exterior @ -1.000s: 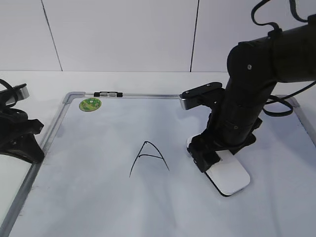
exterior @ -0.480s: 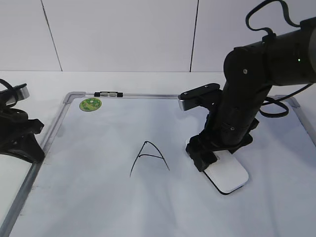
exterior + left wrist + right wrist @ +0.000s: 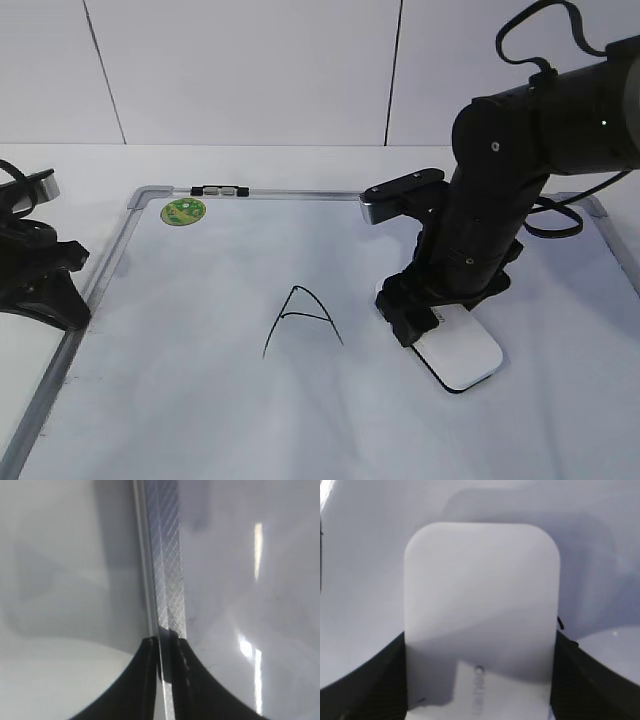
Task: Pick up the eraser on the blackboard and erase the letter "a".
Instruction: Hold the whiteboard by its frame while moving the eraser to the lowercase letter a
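Observation:
The eraser (image 3: 460,358), a flat white rounded block, lies flat on the blackboard (image 3: 190,400) right of centre. My right gripper (image 3: 425,315) is shut on its sides; the right wrist view shows the eraser (image 3: 480,600) between the two black fingers (image 3: 480,647). My left gripper (image 3: 72,305) is shut on the board's silver frame at the left edge, seen close in the left wrist view (image 3: 164,642). No cursive letter "a" shows. Only an angular capital "A" (image 3: 300,318) is on the board, left of the eraser.
A round green sticker (image 3: 182,211) sits at the board's far left corner. A small black-and-white clip (image 3: 218,189) is on the far frame. The right arm's dark bulk covers the board's right middle. A white wall stands behind the table.
My right gripper has slid the eraser a little to the left and toward the far side of the board. The left arm has not moved.

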`<action>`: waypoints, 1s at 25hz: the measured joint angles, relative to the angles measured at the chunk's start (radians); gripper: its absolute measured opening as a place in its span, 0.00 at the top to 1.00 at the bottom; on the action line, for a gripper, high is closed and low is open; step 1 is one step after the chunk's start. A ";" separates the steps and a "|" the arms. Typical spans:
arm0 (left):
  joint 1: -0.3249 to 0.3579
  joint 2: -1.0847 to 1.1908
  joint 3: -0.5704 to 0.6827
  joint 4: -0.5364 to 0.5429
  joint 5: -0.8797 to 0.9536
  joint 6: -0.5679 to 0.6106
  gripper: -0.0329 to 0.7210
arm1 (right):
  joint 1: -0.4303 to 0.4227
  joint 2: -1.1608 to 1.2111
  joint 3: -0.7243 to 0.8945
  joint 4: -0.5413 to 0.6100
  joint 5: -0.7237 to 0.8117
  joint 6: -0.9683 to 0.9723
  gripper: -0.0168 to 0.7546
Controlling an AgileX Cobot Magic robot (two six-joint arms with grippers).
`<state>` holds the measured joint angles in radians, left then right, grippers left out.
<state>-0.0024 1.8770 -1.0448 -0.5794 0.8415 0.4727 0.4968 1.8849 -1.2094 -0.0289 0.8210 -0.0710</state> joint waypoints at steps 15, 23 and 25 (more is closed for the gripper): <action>0.000 0.000 0.000 -0.002 -0.002 0.000 0.90 | 0.000 0.008 -0.002 -0.004 -0.041 -0.002 0.25; 0.000 0.000 0.000 -0.002 -0.002 0.000 0.90 | 0.018 0.008 -0.004 0.145 0.006 -0.190 0.25; 0.000 0.000 0.000 -0.002 -0.002 0.000 0.90 | 0.027 0.008 -0.004 0.141 0.007 -0.188 0.25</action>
<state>-0.0024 1.8770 -1.0448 -0.5815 0.8397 0.4727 0.5237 1.8930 -1.2133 0.1118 0.8284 -0.2593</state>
